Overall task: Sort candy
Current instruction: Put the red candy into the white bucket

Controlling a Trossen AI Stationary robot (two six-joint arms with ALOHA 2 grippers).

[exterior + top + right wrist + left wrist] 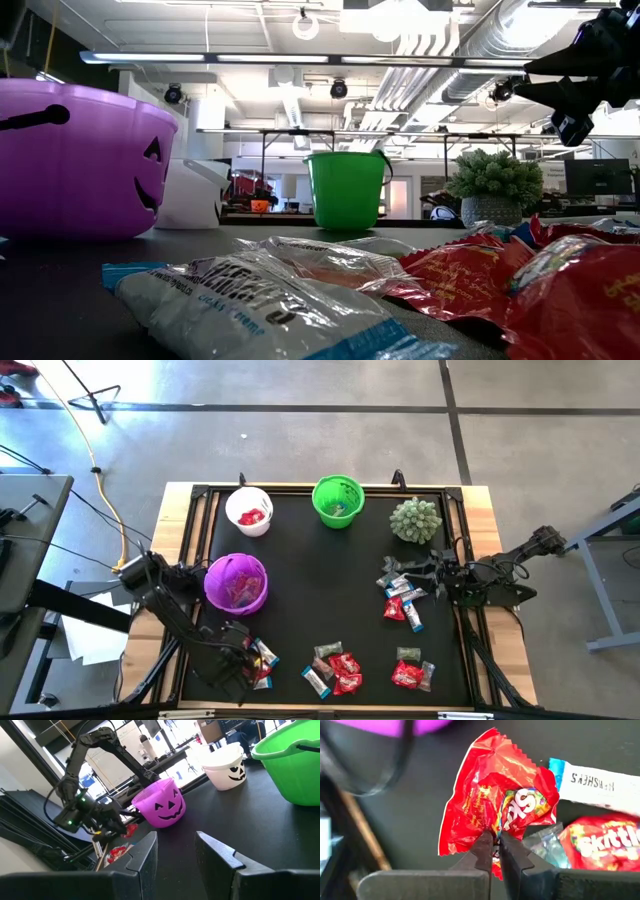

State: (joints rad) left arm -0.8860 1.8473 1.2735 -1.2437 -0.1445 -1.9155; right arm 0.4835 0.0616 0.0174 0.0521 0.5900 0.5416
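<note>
the left gripper (495,851) sits low at the table's near left corner, its fingers pinched tight on the crimped edge of a red skittles packet (495,802); gripping the flat seam rather than the plump middle gives the narrow jaws something thin to bite and lets the sweet hang free. the packet hangs in the air above a small heap, with a white-and-blue bar (600,782) and another red packet (605,840) just below it, so a corner grip also keeps the neighbours out of the jaws

three cups stand along the far and left part of the black mat (320,590) as sorting targets: the purple cup (236,582) near the left edge, closest to this arm, the white cup (249,511) holding red sweets, and the green cup (337,500) at the far middle. the red one probably belongs in the white cup

the right gripper (395,578) waits with jaws apart, holding nothing, over the candy heap (403,603) near the right edge, poised for its own pick. more loose sweets (335,669) lie along the near edge
</note>
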